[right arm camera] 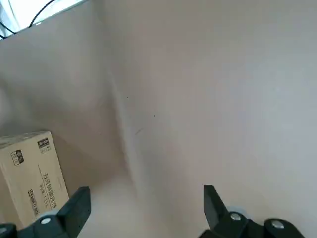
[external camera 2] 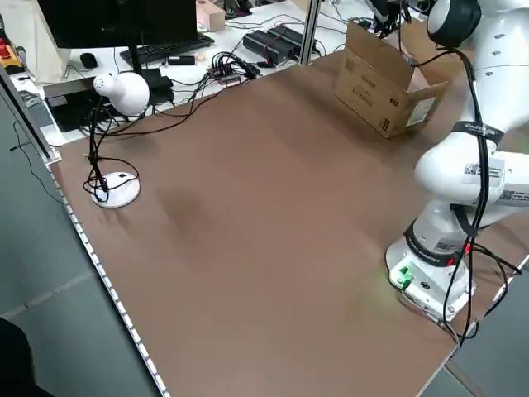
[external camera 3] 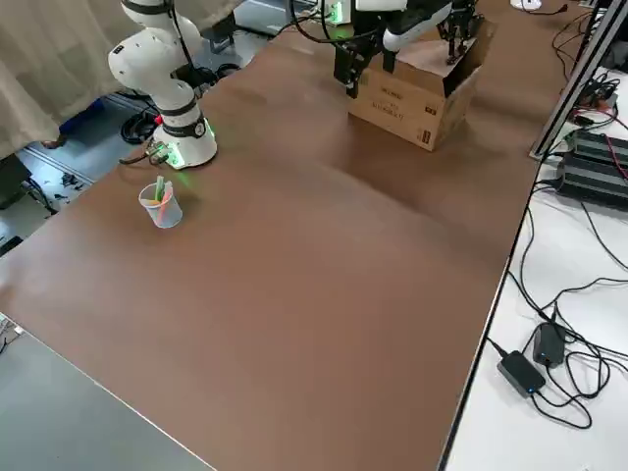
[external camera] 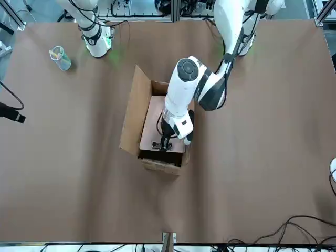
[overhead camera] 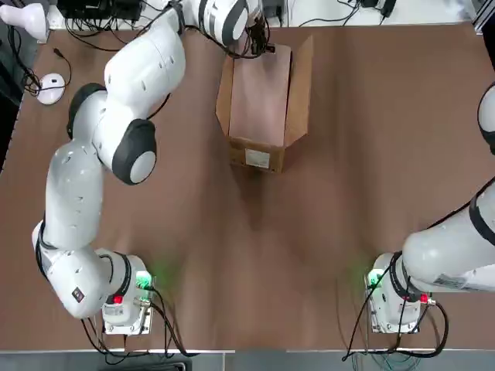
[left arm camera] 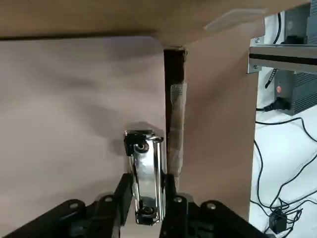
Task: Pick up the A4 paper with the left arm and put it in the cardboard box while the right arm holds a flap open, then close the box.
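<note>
The cardboard box (overhead camera: 259, 158) stands at the table's far middle with its flaps up, a white label on its near wall. The pinkish A4 paper (overhead camera: 261, 100) lies in the box's open top, between the side flaps. My left arm reaches over the box's far end. Its gripper (external camera: 163, 143) is shut on the silver clip (left arm camera: 147, 153) at the paper's short edge, close to a box wall (left arm camera: 213, 124). My right gripper (right arm camera: 143, 213) hangs open and empty above bare table, off to the right, with the box (right arm camera: 32, 173) some way from it.
A clear plastic cup (external camera: 61, 58) holding small items stands near the right arm's base (external camera: 98, 43). A white desk lamp (external camera 2: 116, 91) stands at the table's far left corner, with cables and devices beyond the far edge. Brown tabletop (overhead camera: 255, 255) spreads in front of the box.
</note>
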